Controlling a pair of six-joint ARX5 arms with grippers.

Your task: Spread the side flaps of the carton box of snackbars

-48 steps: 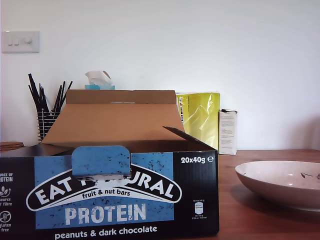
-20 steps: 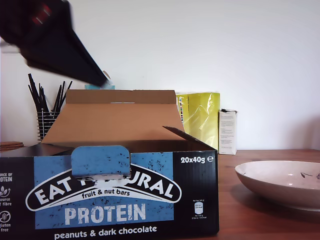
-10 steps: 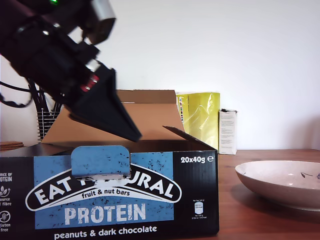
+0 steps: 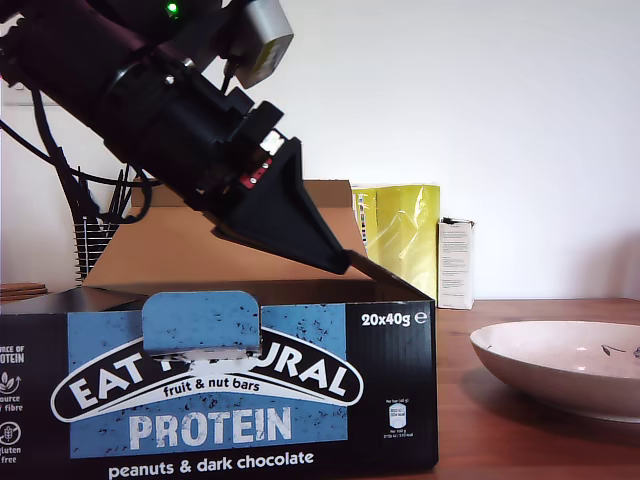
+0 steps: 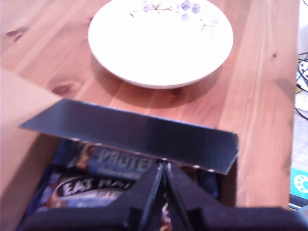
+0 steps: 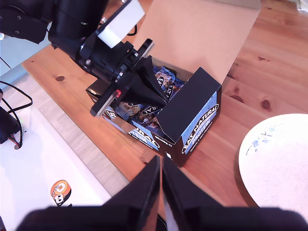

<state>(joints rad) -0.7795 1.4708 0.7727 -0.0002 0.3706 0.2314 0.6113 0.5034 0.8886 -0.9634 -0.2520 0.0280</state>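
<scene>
First pincer [image 4: 335,262] descended; closed tips beneath side flap [image 5: 144,137].

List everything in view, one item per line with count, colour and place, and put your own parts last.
carton box of snackbars: one, black and blue, open on the table at the exterior view's left.
side flap: one seen clearly, dark, slanting over the bars at the box's end nearest the bowl.
lid panel: one, brown, raised behind the box.
bowl: one, white with small flowers, exterior view's right.
yellow packet: one, behind the box.
white carton: one, beside the packet.
wire holder of black sticks: one, exterior view's left.
table: one, brown wood.
my first gripper: black, shut, tip at the flap.
my second gripper: black, shut, above the box.
</scene>
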